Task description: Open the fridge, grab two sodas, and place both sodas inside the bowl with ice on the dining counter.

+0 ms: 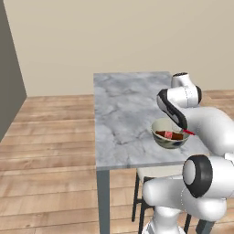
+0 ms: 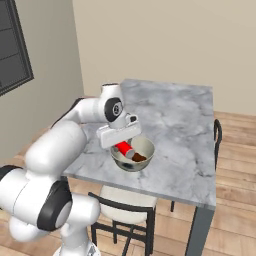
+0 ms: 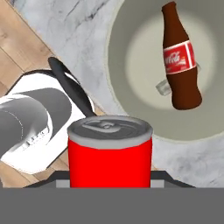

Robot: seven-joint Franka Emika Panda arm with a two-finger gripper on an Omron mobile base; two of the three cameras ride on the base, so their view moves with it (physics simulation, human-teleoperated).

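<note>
1. One red can (image 3: 109, 153) is seen closest in the hand view, clamped in the gripper (image 2: 123, 146); its silver lid faces the top of the picture, so its long axis runs across the line of the fingers.
2. In the right base view the same can is seen as a red cylinder under the white hand, tilted, with its lower end over the near rim of the bowl (image 2: 145, 145).
3. In the left base view a red sliver of the can is seen at the right rim of the bowl, just below the dark wrist.
4. One round pale bowl is counted, standing on the dining counter (image 1: 123, 114) near its front edge, on the side nearest the robot.
5. One brown bottle (image 3: 179, 61) is found inside the bowl, lying on its side on the paler inner floor.
6. In the hand view the bottle's neck is pointed toward the top of the picture and its base toward the lower right; a red label with white edges is wrapped round its middle.
7. One small pale ice cube (image 3: 163, 87) is seen touching the bottle's side, by the lower part of its body.
8. One chair (image 2: 125, 207) with a pale seat and dark frame is tucked under the near edge of the counter, below the bowl.
9. A second dark chair back (image 2: 218, 131) is seen at the counter's far right side in the right base view.
</note>
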